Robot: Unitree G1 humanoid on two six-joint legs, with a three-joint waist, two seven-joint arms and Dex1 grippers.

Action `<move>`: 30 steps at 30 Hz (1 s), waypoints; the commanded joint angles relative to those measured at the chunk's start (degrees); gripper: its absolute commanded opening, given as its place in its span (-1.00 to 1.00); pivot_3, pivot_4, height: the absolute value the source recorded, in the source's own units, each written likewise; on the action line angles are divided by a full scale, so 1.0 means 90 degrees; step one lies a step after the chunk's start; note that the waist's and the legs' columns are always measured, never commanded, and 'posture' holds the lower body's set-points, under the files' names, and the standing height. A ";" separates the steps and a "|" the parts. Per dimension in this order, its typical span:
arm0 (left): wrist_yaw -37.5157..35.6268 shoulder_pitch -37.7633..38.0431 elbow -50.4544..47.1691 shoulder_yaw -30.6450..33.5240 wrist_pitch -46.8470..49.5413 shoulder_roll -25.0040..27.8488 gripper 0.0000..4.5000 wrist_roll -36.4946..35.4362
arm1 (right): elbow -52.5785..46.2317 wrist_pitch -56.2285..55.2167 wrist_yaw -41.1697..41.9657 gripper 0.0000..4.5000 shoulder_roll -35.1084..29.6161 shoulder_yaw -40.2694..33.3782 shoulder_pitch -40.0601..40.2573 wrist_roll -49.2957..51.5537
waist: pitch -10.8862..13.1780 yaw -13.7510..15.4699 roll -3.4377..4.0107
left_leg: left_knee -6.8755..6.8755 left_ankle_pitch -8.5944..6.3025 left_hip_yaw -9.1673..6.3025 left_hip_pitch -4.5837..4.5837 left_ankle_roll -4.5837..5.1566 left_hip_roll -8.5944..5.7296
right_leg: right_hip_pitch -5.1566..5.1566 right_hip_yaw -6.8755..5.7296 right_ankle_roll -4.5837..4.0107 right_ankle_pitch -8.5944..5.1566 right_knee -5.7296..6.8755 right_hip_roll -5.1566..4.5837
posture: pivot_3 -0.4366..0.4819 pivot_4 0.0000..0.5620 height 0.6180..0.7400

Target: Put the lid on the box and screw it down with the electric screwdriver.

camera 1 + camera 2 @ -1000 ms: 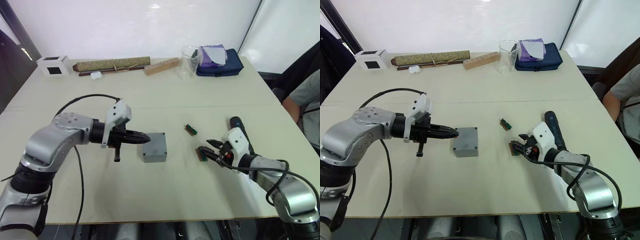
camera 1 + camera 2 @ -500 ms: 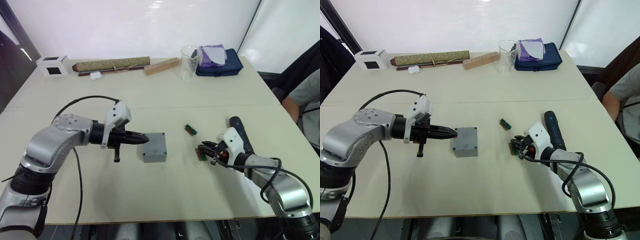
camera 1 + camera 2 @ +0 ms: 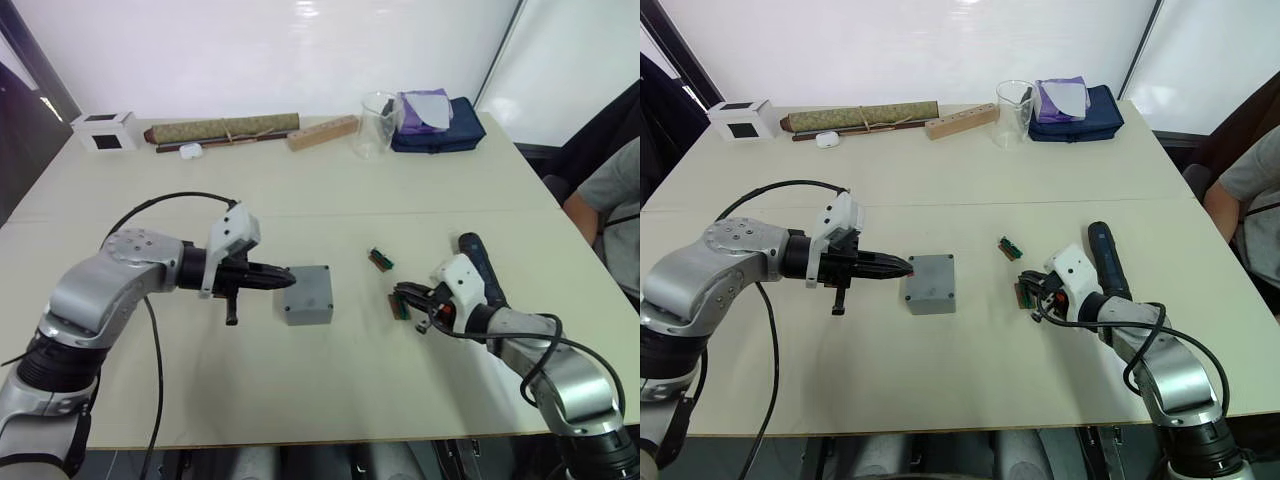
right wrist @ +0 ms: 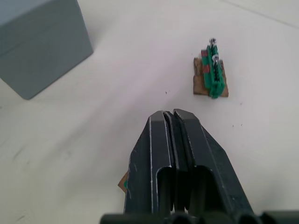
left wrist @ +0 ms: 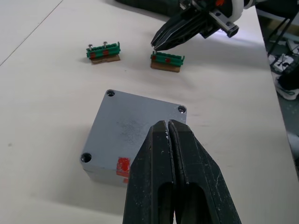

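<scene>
You are looking at the box (image 3: 308, 295) sitting near the middle of the table (image 3: 330, 400), with the lid (image 5: 135, 132) already lying flat on top of it. In the left wrist view the lid's corner screw holes are showing dark, and a small red mark is sitting at the lid's edge nearest the left gripper.

The left gripper (image 3: 288, 275) is hovering just at the box's left side, its two black fingers pressed together and holding nothing, with the tips reaching over the lid's near edge in its wrist view. A black cable is looping from that arm over the table.

To the right of the box, two small green-brown screw holders are lying apart from each other: one (image 3: 380, 260) farther back, the other (image 3: 400, 305) nearer the right arm. The right gripper (image 3: 416, 301) is resting with its tips right at that nearer holder; its fingers are clamped together, and you cannot tell whether they are touching it.

The electric screwdriver (image 3: 478, 258) is lying on the table just behind the right wrist, untouched.

Along the far edge you are seeing a white cube (image 3: 106, 130), a long rolled bundle (image 3: 222, 128), a wooden block (image 3: 323, 132), a clear glass (image 3: 378, 123) and a dark blue pouch (image 3: 440, 125). A person's arm (image 3: 605, 205) is showing at the right edge.
</scene>
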 commanded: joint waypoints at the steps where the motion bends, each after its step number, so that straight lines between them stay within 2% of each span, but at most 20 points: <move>1: -0.0028 0.0040 0.0028 0.0056 -0.0157 0.0081 -1.00 0.0079 | -0.0542 -0.0118 0.0147 -0.97 -0.0213 -0.0264 -0.0162 0.0140 | 0.0000 0.0000 0.0000 | 0.0000 0.0000 0.0000 0.0000 0.0000 0.0000 | 0.0000 0.0000 0.0000 0.0000 0.0000 0.0000 | -0.05 -0.47 1.00; 5: -0.0039 0.0089 0.0237 0.0096 -0.0219 0.0086 -1.00 0.0138 | -0.0764 0.0032 0.0147 -0.97 -0.0290 -0.0229 -0.0568 0.0212 | 0.0000 -0.0017 0.0001 | 0.0000 0.0000 0.0000 0.0002 0.0000 0.0000 | 0.0000 0.0000 0.0000 0.0000 0.0001 0.0000 | -0.05 -0.47 1.00; 12: 0.0107 0.0376 0.0660 0.0294 -0.0321 0.0060 -1.00 0.0227 | -0.0565 0.0326 0.0024 -0.97 0.0322 0.0668 -0.1795 0.0230 | 0.0000 -0.0025 0.0001 | 0.0000 0.0000 -0.0001 0.0000 0.0000 0.0002 | -0.0003 0.0000 0.0000 0.0000 0.0002 0.0001 | -0.05 -0.47 1.00; 21: 0.0644 0.0630 0.0414 0.0638 -0.0148 -0.0185 -1.00 0.0018 | 0.0332 -0.0267 0.0012 -0.97 0.0989 0.1486 -0.2147 -0.0283 | 0.0000 0.0004 0.0000 | 0.0020 0.0000 -0.0002 -0.0012 0.0000 -0.0004 | -0.0004 -0.0006 0.0000 0.0002 0.0006 -0.0010 | -0.05 -0.47 1.00; 30: 0.0917 0.0783 0.0043 0.0909 0.0135 -0.0228 -1.00 -0.0324 | 0.0753 -0.0440 0.0166 -0.97 0.1145 0.1696 -0.2300 -0.0470 | 0.0000 -0.0006 0.0000 | 0.0020 0.0000 -0.0004 -0.0012 0.0000 -0.0003 | -0.0006 -0.0006 0.0000 0.0002 0.0010 -0.0009 | -0.05 -0.47 1.00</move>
